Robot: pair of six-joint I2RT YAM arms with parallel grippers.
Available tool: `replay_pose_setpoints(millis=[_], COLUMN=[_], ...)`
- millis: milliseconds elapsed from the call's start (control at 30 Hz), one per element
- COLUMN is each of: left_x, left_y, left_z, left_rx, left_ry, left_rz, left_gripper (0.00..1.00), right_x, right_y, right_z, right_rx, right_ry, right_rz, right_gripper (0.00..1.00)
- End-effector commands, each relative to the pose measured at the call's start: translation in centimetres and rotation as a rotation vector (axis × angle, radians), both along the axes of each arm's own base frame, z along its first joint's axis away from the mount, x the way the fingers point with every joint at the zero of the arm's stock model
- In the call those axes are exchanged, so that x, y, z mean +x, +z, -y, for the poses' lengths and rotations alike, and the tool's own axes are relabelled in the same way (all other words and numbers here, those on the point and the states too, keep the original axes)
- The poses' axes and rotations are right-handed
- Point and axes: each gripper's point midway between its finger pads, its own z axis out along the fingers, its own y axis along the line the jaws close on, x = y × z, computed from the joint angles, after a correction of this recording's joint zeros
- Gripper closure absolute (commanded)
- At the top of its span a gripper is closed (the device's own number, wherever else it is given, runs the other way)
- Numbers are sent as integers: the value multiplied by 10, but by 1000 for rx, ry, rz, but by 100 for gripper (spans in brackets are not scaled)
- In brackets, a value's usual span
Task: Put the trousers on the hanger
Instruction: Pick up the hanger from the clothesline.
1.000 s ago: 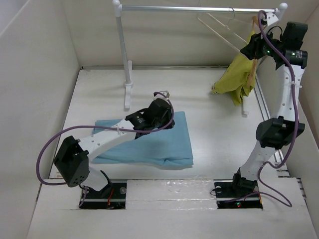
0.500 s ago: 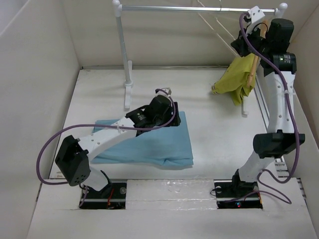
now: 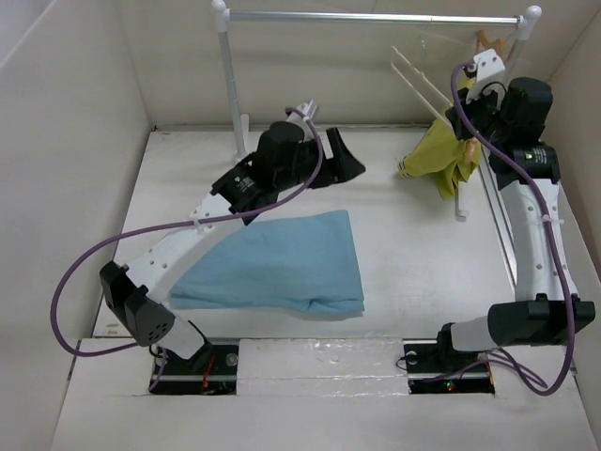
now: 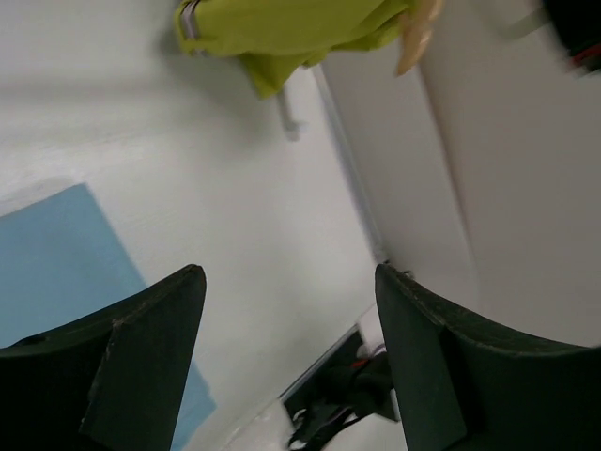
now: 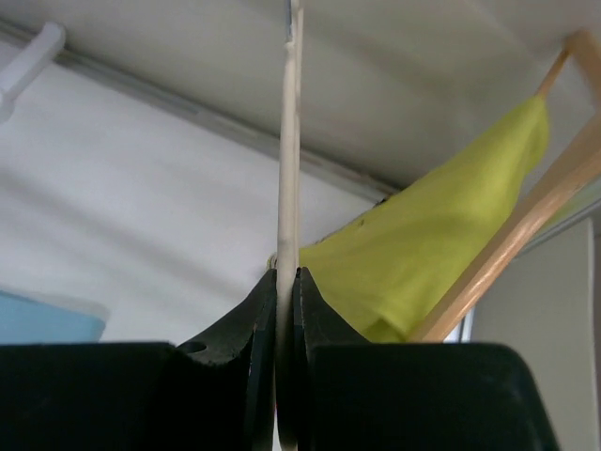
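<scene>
The light blue trousers (image 3: 282, 263) lie folded flat on the table, and a corner of them shows in the left wrist view (image 4: 56, 254). My left gripper (image 3: 344, 160) hangs open in the air behind them, nothing between its fingers (image 4: 286, 274). The thin cream-white hanger (image 3: 421, 80) slants below the rail at the back right. My right gripper (image 3: 458, 115) is shut on one of its bars; in the right wrist view the bar (image 5: 289, 141) runs straight up out of the closed jaws (image 5: 286, 277).
A yellow-green garment (image 3: 441, 155) hangs on a tan wooden hanger (image 3: 484, 42) beside my right gripper. The rack's rail (image 3: 376, 16) spans the back, its left post (image 3: 230, 94) standing behind the trousers. Box walls close in the left, back and right.
My left gripper has opened, lifted off the trousers and swung back and right. My right gripper has shut on the cream hanger and come forward with it.
</scene>
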Motion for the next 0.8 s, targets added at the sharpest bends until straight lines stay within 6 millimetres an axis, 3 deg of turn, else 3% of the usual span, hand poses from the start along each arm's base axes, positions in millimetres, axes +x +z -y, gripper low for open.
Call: replay_pose_setpoints(millis=[0, 67, 100, 133, 167, 200, 233, 333, 367, 433, 467, 633, 733, 767], left_x=[-3, 9, 13, 17, 28, 28, 32, 41, 43, 46, 51, 68, 77, 78], left_y=[84, 86, 106, 111, 110, 111, 108, 94, 82, 76, 67, 61, 47, 43], left_z=[27, 40, 41, 44, 58, 58, 63, 82, 90, 99, 104, 107, 109, 109], left_rx=[-218, -224, -252, -258, -261, -268, -274, -321, -329, -370, -366, -366, -342, -336], left_ry=[-77, -79, -86, -86, -93, -90, -91, -100, -112, -120, -113, -51, -34, -26], left_rz=[64, 57, 77, 83, 73, 63, 49, -22, -60, -105, -119, -111, -145, -152], left_gripper=[30, 30, 30, 30, 31, 31, 31, 33, 35, 37, 38, 40, 46, 56], right_x=[-6, -12, -20, -21, -29, -32, -34, -49, -52, -62, -64, -78, -84, -85], right_y=[6, -1, 5, -3, -10, -6, -20, -31, -48, -49, -61, -66, -67, -67], right_z=[-5, -11, -12, -13, -23, -23, -28, -49, -54, -67, -71, -87, -93, -95], right_rx=[-3, -20, -40, -50, -56, -55, -58, -63, -61, -31, -24, 18, 24, 22], right_ry=[-4, -2, 1, -2, 24, 24, 45, 76, 83, 109, 116, 144, 160, 166], right_rz=[76, 64, 89, 79, 67, 78, 47, 47, 18, 28, 5, -2, -4, -4], right_gripper=[100, 100, 100, 100, 100, 100, 100, 100, 100, 100, 100, 100, 100, 100])
